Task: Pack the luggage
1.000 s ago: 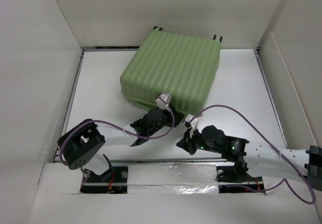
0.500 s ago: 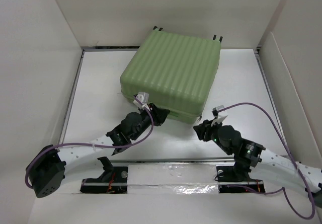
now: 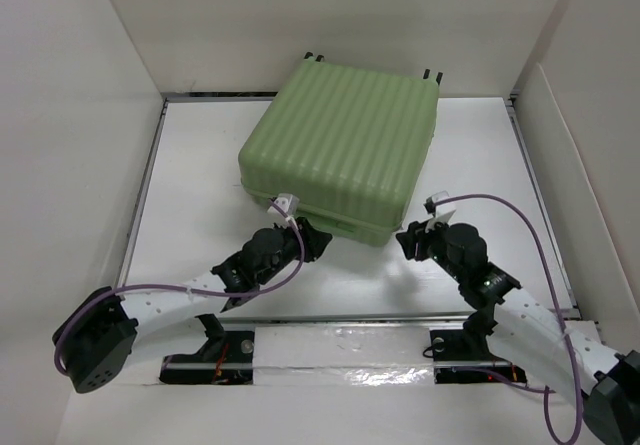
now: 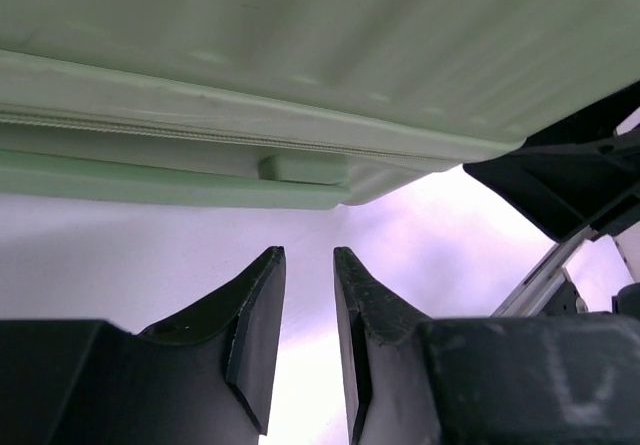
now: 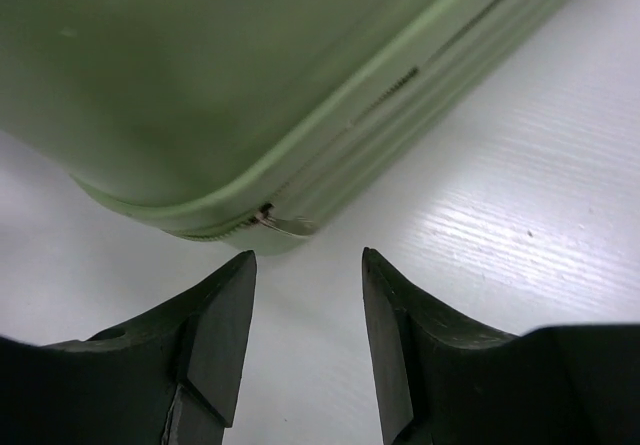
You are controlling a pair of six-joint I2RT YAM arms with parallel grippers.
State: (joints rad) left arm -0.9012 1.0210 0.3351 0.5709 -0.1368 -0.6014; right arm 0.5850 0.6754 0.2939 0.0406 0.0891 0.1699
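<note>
The luggage [image 3: 345,145] is a light green ribbed suitcase lying flat and shut at the back middle of the table, its small black wheels [image 3: 432,73] on the far side. My left gripper [image 3: 318,237] sits low just before its near edge, jaws a narrow gap apart and empty. The left wrist view shows the zip seam and a small green tab [image 4: 303,168] just beyond that left gripper [image 4: 308,257]. My right gripper [image 3: 408,240] is open beside the near right corner. In the right wrist view the metal zipper pull [image 5: 285,223] lies just ahead of the right gripper [image 5: 308,260].
White walls [image 3: 80,115] close in the table on the left, right and back. A metal rail [image 3: 340,320] runs along the near edge by the arm bases. Purple cables [image 3: 500,205] loop over both arms. The right arm's black body [image 4: 570,175] shows in the left wrist view.
The right gripper has opened and swung right to the suitcase's near right corner. The left gripper has shifted a little left along the suitcase's near edge.
</note>
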